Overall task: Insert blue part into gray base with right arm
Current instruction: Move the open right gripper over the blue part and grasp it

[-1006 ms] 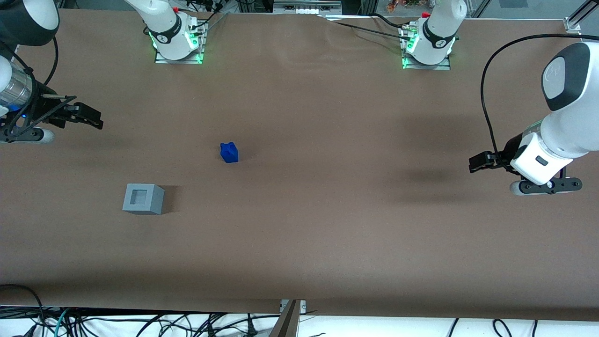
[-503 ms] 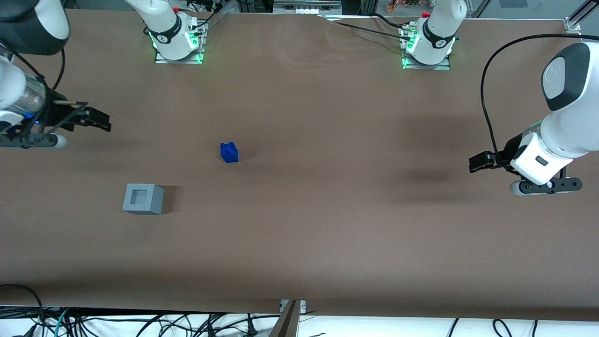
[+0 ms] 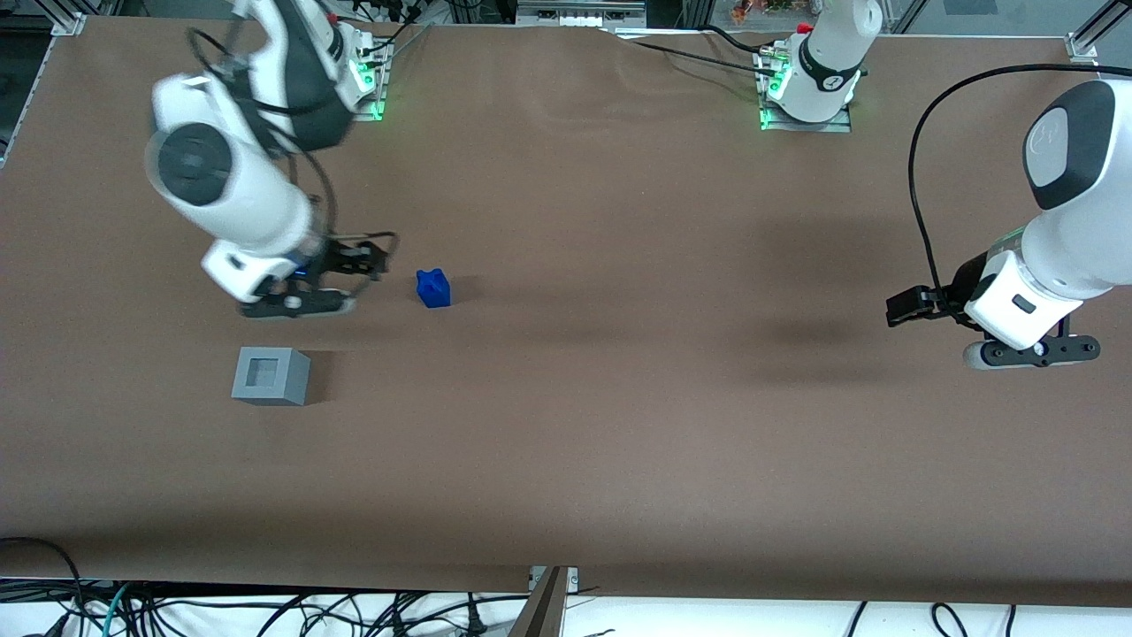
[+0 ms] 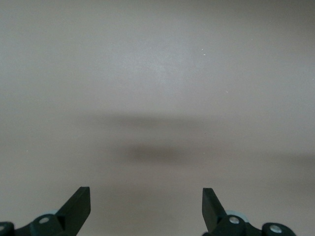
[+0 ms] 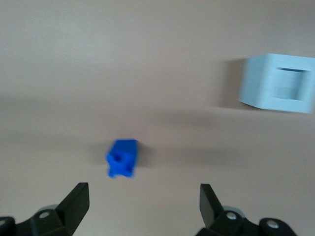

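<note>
The blue part [image 3: 433,288] lies on the brown table, apart from everything else. My right arm's gripper [image 3: 376,258] is still high above the table, toward the working arm's end from it. In the right wrist view the black fingers [image 5: 76,199] stand wide apart and the gripper [image 5: 142,195] is open with nothing in it; the blue part [image 5: 122,157] sits ahead of the fingertips, outside the jaws. The gray base [image 3: 271,376] stands upright, recess up, nearer to the front camera than the gripper. It also shows in the wrist view as the gray base [image 5: 278,82].
Two arm mounts with green lights [image 3: 340,84] [image 3: 805,102] stand along the table edge farthest from the front camera. The parked arm [image 3: 1026,310] hangs at its end of the table. Cables [image 3: 265,610] lie below the near edge.
The right arm has swung in from the table's end toward the middle, and its gripper is now nearer the blue part but still high above the table. The blue part and gray base have not moved.
</note>
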Robot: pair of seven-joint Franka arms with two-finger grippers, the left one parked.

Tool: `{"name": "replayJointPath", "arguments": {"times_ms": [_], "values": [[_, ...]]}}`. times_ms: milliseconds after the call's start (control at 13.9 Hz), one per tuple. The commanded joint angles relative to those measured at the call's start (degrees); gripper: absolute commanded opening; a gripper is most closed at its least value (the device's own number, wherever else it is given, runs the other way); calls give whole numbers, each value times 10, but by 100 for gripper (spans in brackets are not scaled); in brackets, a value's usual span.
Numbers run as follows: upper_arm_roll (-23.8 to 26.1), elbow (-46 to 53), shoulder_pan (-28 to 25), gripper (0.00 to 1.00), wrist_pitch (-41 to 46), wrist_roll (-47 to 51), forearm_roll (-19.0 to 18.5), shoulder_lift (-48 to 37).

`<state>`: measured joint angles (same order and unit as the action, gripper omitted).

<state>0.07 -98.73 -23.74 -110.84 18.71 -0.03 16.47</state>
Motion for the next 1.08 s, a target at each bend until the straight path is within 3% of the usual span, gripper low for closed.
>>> {"name": "replayJointPath", "arguments": {"times_ms": [0, 144, 431, 790, 862, 1006], "values": [[-1, -44, -15, 99, -107, 15, 9, 37], [13, -133, -19, 99, -237, 19, 16, 40], [15, -196, -25, 99, -249, 11, 11, 43], [16, -205, -44, 99, -262, 12, 11, 66], [16, -205, -44, 90, -263, 11, 7, 67], [15, -205, -43, 31, -263, 10, 6, 67]]}}
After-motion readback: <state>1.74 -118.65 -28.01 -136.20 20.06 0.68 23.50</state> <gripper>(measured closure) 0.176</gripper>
